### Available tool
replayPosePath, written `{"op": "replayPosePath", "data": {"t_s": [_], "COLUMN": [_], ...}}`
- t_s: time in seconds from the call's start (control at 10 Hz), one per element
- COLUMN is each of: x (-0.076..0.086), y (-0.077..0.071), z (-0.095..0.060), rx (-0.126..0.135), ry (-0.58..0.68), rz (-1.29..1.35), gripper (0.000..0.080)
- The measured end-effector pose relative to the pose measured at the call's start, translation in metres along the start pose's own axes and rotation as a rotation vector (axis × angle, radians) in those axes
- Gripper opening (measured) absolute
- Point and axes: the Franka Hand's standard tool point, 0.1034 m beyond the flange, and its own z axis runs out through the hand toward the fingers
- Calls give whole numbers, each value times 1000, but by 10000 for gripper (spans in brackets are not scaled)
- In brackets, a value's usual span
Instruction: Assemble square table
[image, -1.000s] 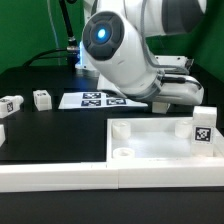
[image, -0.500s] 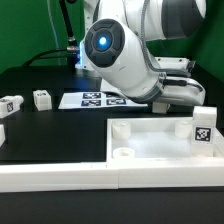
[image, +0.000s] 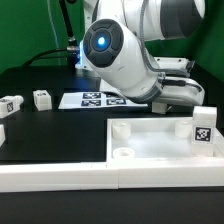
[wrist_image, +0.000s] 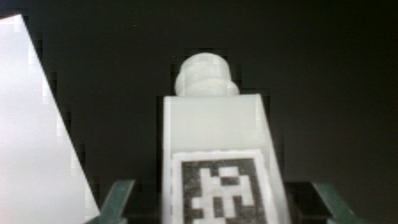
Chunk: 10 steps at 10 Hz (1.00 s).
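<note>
White plastic leg (wrist_image: 217, 130), tag facing the wrist cam, was framed by the claw (wrist_image: 222, 200). Its fingers (wrist_image: 119, 205) were closed on the leg from either side, holding it in a grasp. The square top (image: 160, 148) was laid sockets-up on the black surface (image: 60, 135), ready for legs. A spare leg (image: 41, 98) was parked at the exterior view's left.

On the black desk (image: 30, 80) are catalogued a white square table top (image: 160, 150) with round sockets, an upright tagged leg (image: 203, 125) by its rim, two loose legs (image: 40, 98) and the marker board (image: 100, 99), overhung by the arm (image: 120, 50).
</note>
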Motion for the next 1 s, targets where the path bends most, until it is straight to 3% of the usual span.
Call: {"op": "replayPosePath", "data": {"t_s": [0.3, 0.4, 0.5, 0.7, 0.8, 1.0], "x": [1, 0, -3, -20, -27, -22], "y": [2, 1, -4, -8, -10, -15], "z": [-5, -29, -66, -115, -126, -129], "rx": [-4, -23, 0, -55, -58, -40], "ry": [4, 22, 51, 122, 152, 274], "rz": [-2, -27, -51, -117, -132, -142], "gripper": [285, 287, 287, 287, 287, 287]}}
